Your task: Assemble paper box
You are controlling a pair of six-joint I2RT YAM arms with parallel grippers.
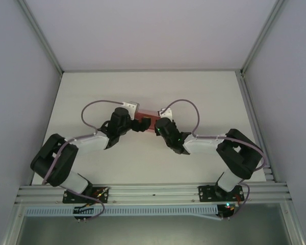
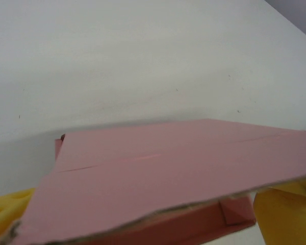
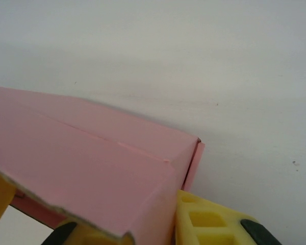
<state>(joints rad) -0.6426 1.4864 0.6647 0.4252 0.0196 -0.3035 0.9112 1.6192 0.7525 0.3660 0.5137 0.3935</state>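
Paper box [image 1: 144,119] between my two grippers, long side 9-to-3. Left gripper [image 1: 136,127] spread wide. Right gripper [image 1: 153,127]: mostly closed.

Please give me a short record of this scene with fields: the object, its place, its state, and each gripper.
object: pink paper box
place: on the white table, between the two grippers
state: partly folded; a wide flap slants over the body, not closed
left gripper: open; yellow fingers wide apart, one at each side of the box
right gripper: yellow fingers at the flap's edge; mostly closed
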